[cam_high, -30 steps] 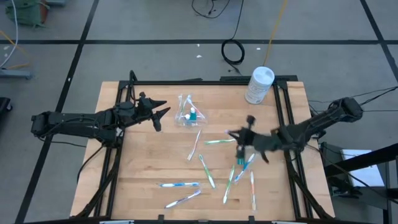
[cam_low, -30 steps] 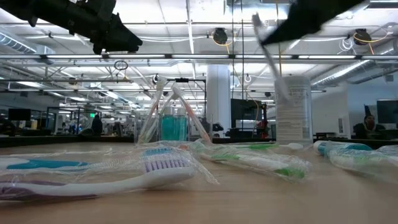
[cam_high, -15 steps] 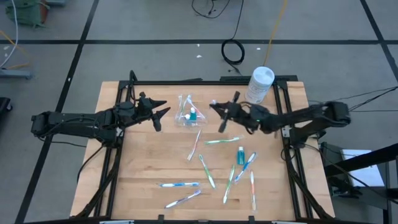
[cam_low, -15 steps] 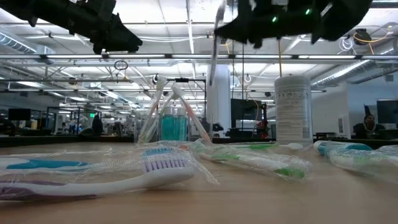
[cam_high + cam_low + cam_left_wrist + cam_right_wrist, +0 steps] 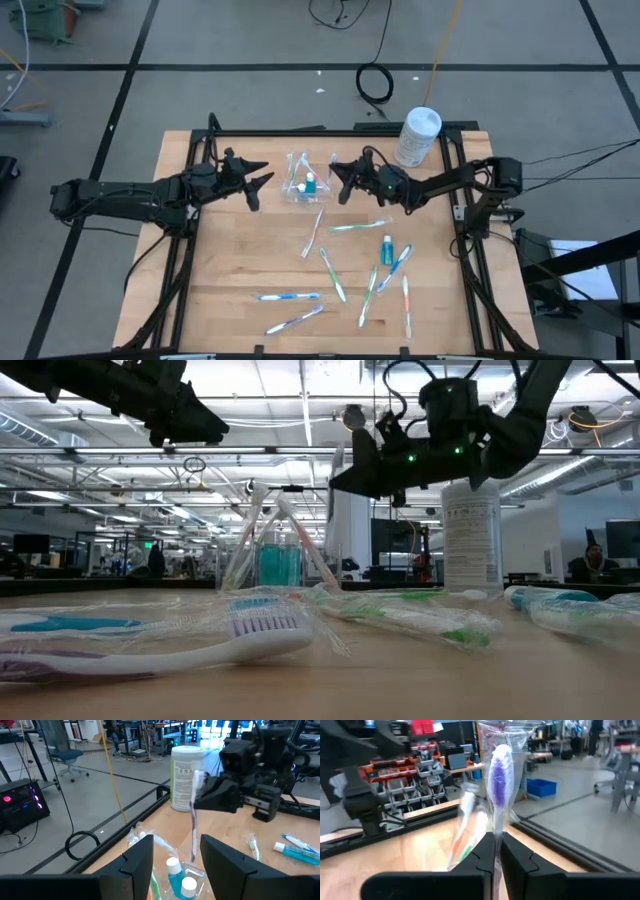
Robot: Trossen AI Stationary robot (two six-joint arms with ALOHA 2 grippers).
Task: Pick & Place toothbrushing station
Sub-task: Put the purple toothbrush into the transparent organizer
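The clear cup (image 5: 299, 186) stands at the table's far middle, with two blue toothpaste tubes (image 5: 179, 879) and several toothbrushes leaning in it. My right gripper (image 5: 337, 181) hovers just right of the cup, shut on a wrapped toothbrush with purple bristles (image 5: 498, 767) that stands upright above the cup. My left gripper (image 5: 262, 180) waits open just left of the cup, its fingers (image 5: 140, 861) pointing at it. Several wrapped toothbrushes (image 5: 334, 275) and a toothpaste tube (image 5: 386, 250) lie flat on the wood. My right gripper pinches the toothbrush's handle (image 5: 496, 831) below the head between its two fingers. The fingers come level from the table's right side and lie across the brush. The brush stands upright, head up, lifted clear, its lower end (image 5: 193, 856) hanging just above the cup.
A tall white canister (image 5: 418, 137) stands at the far right corner. Loose toothbrushes (image 5: 291, 297) are scattered over the near half of the table. Black frame rails (image 5: 459, 190) run along the table's sides.
My right gripper has travelled from the middle right of the table toward the far edge and left, up to the cup, carrying the toothbrush clear of the table. It has rolled on the way, and the brush now stands upright instead of tilted.
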